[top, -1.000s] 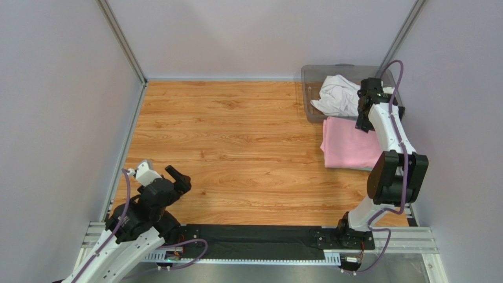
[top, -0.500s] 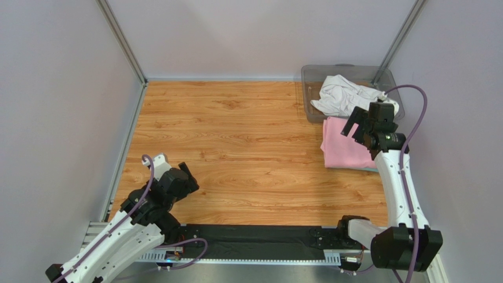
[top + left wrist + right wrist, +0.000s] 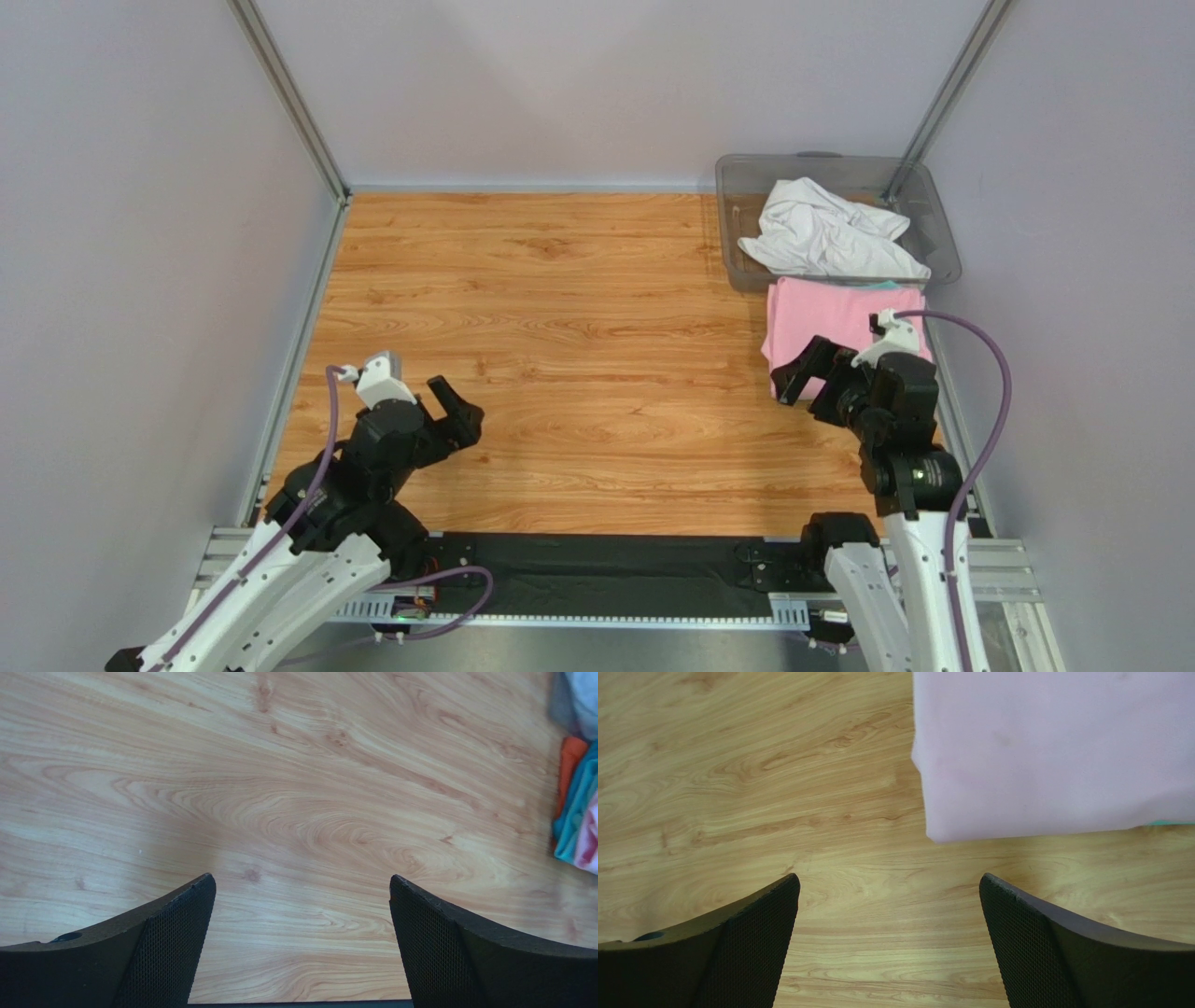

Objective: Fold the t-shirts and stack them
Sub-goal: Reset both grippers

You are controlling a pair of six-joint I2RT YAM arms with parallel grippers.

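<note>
My left gripper (image 3: 300,885) and right gripper (image 3: 889,882) gape wide, empty. The crumpled white t-shirt (image 3: 821,231) sits in the clear bin (image 3: 732,182), beyond the folded pink t-shirt (image 3: 828,322). It looks limp and light, so I'd pinch a raised fold.

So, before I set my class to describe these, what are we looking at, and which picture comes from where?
A left arm and a right arm, both robotic, are bolted at the near edge of a wooden table. The wide picture comes from a fixed camera above; the other two from cameras on each wrist, the black shapes being that arm's jaws. Both pairs stand open, holding nothing. A folded pink t-shirt lies on the right, a teal t-shirt peeping beneath it. A crumpled white t-shirt sits in a clear bin.
</note>
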